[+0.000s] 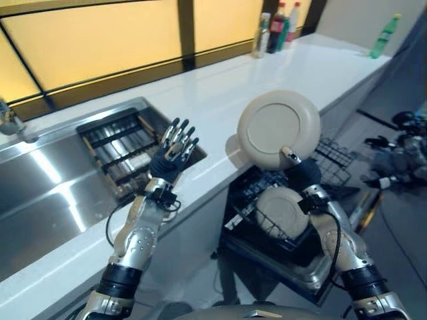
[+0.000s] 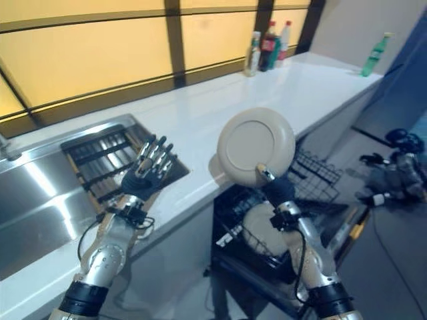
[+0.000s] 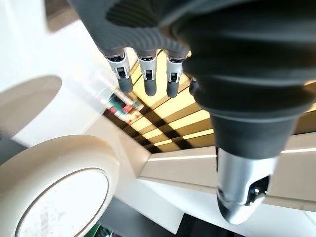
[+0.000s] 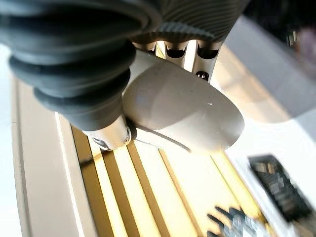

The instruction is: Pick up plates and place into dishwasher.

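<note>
We pinch the plate (image 1: 279, 129) upright in our right robot hand (image 1: 298, 170) to slot it into the rack (image 1: 267, 220) off the worktop (image 1: 267, 87) edge, left robot hand (image 1: 175, 148) open.

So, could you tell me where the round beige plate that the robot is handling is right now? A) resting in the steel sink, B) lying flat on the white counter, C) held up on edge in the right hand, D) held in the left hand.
C: the round beige plate is pinched upright by the right hand above the black wire dishwasher rack; the left hand is open and empty.
</note>
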You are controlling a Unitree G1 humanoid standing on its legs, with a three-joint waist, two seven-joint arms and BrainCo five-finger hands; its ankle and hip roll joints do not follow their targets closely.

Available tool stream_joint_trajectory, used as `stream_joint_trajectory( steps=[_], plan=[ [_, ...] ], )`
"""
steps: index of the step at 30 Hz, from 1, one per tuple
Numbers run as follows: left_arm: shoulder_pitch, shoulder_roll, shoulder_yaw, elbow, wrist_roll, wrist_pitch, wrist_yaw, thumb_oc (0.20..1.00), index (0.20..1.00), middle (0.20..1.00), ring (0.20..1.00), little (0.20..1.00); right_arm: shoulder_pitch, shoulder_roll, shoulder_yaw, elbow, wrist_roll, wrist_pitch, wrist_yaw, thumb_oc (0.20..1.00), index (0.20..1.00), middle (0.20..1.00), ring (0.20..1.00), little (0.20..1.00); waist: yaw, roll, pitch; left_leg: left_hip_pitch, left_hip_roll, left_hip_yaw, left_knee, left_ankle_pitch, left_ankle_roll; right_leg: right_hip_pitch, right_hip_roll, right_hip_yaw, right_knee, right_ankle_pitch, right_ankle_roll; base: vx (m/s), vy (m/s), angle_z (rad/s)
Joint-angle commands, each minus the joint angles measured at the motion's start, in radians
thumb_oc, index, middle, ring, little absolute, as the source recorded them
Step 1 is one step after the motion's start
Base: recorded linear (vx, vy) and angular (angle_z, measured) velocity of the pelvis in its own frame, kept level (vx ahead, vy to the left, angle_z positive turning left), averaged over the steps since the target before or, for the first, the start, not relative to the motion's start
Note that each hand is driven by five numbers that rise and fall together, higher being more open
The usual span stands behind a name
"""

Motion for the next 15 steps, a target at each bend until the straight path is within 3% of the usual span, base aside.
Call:
stream_joint_trajectory(
  steps=[1, 7, 11, 14, 15],
  plan=[
    [0.024, 0.016, 0.058, -0.059, 0.017, -0.031, -0.064, 1.0, 1.0, 1.0, 1.0, 1.0, -0.013, -0.004, -0.086, -0.076, -0.017, -0.07, 0.005, 0.2, 0.2, 0.2, 0.2, 0.2, -0.014, -0.018, -0.01, -0.051, -0.04, 0.033, -0.018, 0.044, 0.046, 0.081, -0.052, -0.055, -0.025, 0.057, 0.032, 0.0, 0.053, -0.71],
    [-0.001, 0.023, 0.032, -0.027, -0.02, 0.011, -0.06, 1.0, 1.0, 1.0, 1.0, 1.0, -0.046, -0.02, -0.112, -0.014, -0.067, -0.098, -0.042, 0.2, 0.2, 0.2, 0.2, 0.2, -0.028, -0.008, -0.015, -0.003, -0.052, 0.022, -0.078, 0.042, 0.06, 0.054, -0.075, -0.052, -0.013, 0.091, 0.057, 0.0, 0.065, -0.28],
    [0.006, 0.023, 0.023, -0.022, 0.019, 0.031, -0.059, 1.0, 1.0, 1.0, 1.0, 1.0, -0.064, -0.04, -0.144, 0.051, -0.089, -0.088, -0.051, 0.2, 0.2, 0.2, 0.2, 0.2, -0.02, -0.006, -0.01, 0.012, -0.059, 0.052, -0.075, 0.022, 0.075, 0.002, -0.111, -0.108, 0.078, 0.121, 0.06, 0.0, 0.014, -0.05],
    [0.025, 0.032, 0.049, -0.019, 0.005, 0.04, -0.065, 1.0, 1.0, 1.0, 1.0, 1.0, -0.055, -0.042, -0.174, 0.086, -0.028, -0.06, -0.056, 0.2, 0.2, 0.2, 0.2, 0.2, -0.013, -0.01, -0.012, 0.02, -0.046, 0.076, -0.068, 0.01, 0.056, 0.011, -0.156, -0.137, -0.052, 0.132, 0.058, 0.06, -0.139, -0.13],
    [0.036, 0.035, 0.059, -0.025, 0.012, 0.034, -0.075, 1.0, 1.0, 1.0, 1.0, 1.0, -0.056, -0.025, -0.183, 0.11, 0.0, -0.064, -0.073, 0.2, 0.2, 0.2, 0.2, 0.2, -0.013, -0.015, -0.006, 0.024, -0.037, 0.084, -0.062, 0.002, 0.049, 0.0, -0.163, -0.128, -0.055, 0.181, 0.072, 0.06, -0.21, -0.2]
  ],
)
